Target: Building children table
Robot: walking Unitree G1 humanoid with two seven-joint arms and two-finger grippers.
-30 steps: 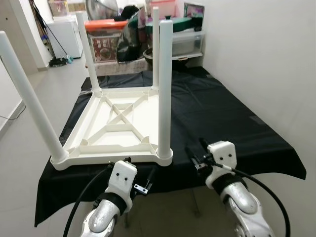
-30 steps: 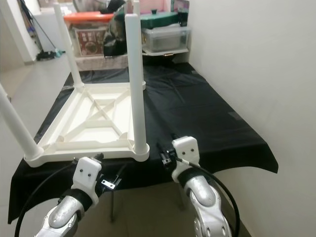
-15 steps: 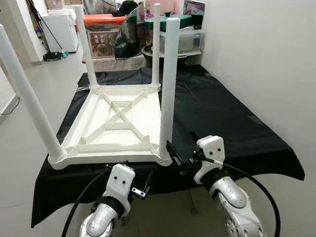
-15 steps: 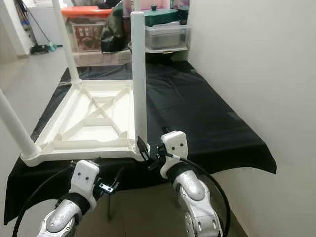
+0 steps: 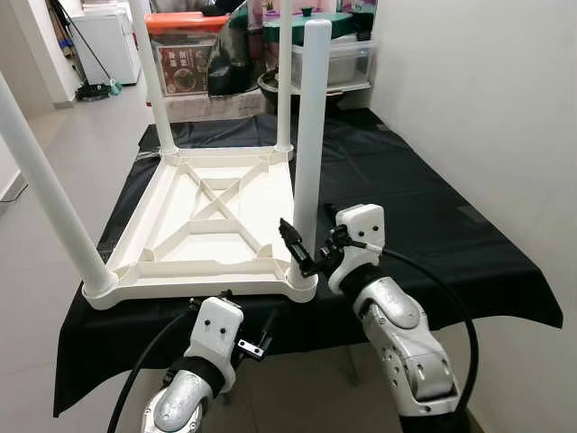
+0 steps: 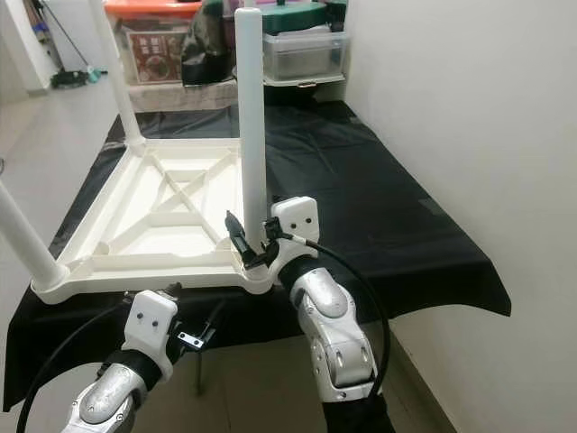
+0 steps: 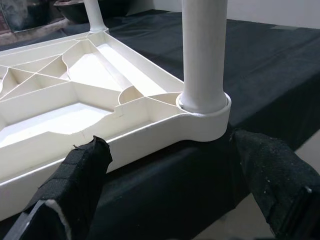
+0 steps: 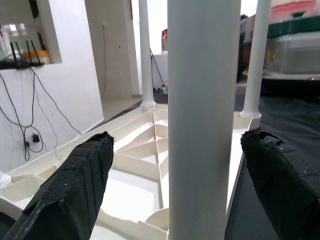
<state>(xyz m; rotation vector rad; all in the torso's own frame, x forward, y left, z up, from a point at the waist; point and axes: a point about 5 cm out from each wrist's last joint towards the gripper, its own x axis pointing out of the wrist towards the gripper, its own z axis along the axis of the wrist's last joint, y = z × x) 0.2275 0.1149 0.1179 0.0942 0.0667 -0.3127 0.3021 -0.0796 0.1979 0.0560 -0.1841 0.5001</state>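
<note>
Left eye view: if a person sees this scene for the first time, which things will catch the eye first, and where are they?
The white plastic children's table lies upside down on the black cloth, its four legs pointing up. The right pincer has its open fingers on either side of the near right leg, low near the corner socket. The left pincer, also open, hangs below the table's front edge.

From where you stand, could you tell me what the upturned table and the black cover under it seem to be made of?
Upturned table: likely moulded plastic, smooth off-white with a slight sheen, judging by the cast ribs underneath and tubular legs. Black cover: apparently thin matte fabric or sheet, since it creases and drapes over the edge.
</note>
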